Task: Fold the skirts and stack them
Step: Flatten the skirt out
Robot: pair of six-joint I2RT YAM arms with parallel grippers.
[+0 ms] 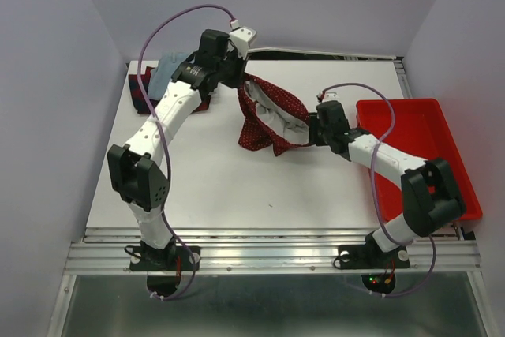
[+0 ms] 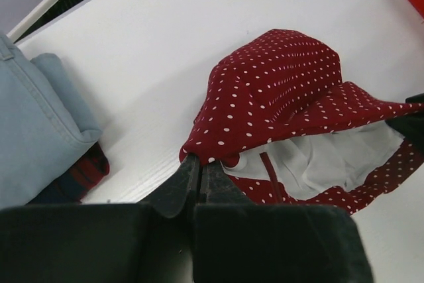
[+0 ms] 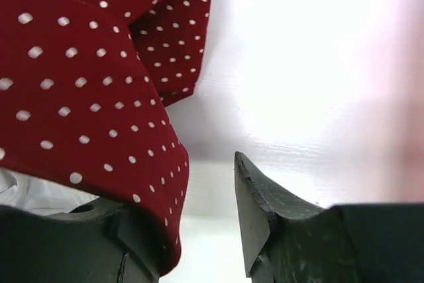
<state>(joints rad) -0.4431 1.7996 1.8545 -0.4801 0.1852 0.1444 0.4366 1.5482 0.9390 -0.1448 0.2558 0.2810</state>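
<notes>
Three skirts are at the worktop: one dark red dotted skirt (image 1: 264,112) held up over mid-worktop, and one pale blue skirt (image 1: 166,69) and one plaid skirt (image 2: 83,170) at the far left corner. One bright red tray (image 1: 410,132) sits at the right edge.

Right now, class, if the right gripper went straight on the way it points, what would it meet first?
Probably the dark red dotted skirt: its cloth drapes over one finger of the right gripper; depth beyond is unclear.

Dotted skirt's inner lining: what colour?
Plain pale grey lining, inside the dotted skirt; clearest in left wrist view.
</notes>
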